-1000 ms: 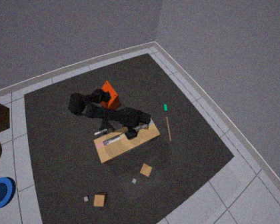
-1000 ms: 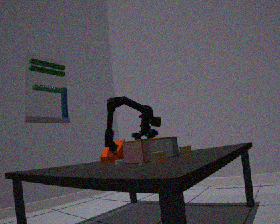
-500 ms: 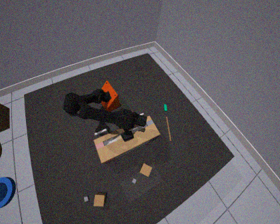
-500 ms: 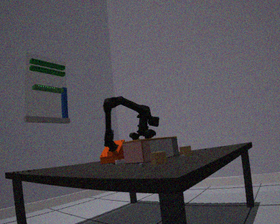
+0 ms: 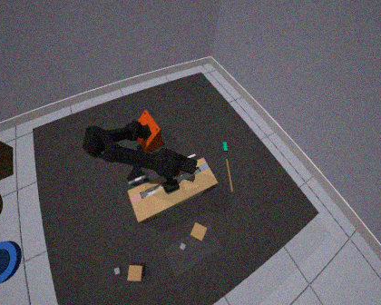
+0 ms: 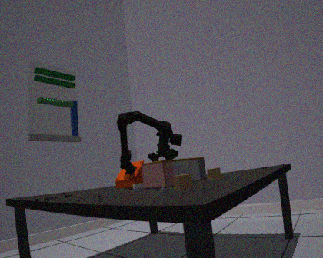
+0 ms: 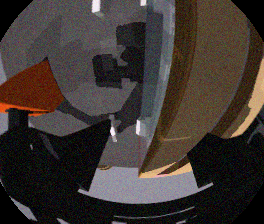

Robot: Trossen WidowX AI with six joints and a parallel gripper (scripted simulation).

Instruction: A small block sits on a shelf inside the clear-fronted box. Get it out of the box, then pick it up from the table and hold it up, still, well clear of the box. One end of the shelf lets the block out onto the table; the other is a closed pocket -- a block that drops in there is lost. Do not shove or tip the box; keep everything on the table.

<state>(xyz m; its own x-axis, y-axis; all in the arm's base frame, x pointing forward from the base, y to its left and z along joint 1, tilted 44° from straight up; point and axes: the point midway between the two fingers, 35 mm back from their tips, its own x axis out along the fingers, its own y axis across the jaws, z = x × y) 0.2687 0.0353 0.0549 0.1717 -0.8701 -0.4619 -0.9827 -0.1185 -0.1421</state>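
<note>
The black arm (image 5: 137, 154) reaches from its orange base (image 5: 150, 131) over the tan box (image 5: 173, 195), a tan stick (image 5: 228, 168) and a separate green block lying nearby.
</note>
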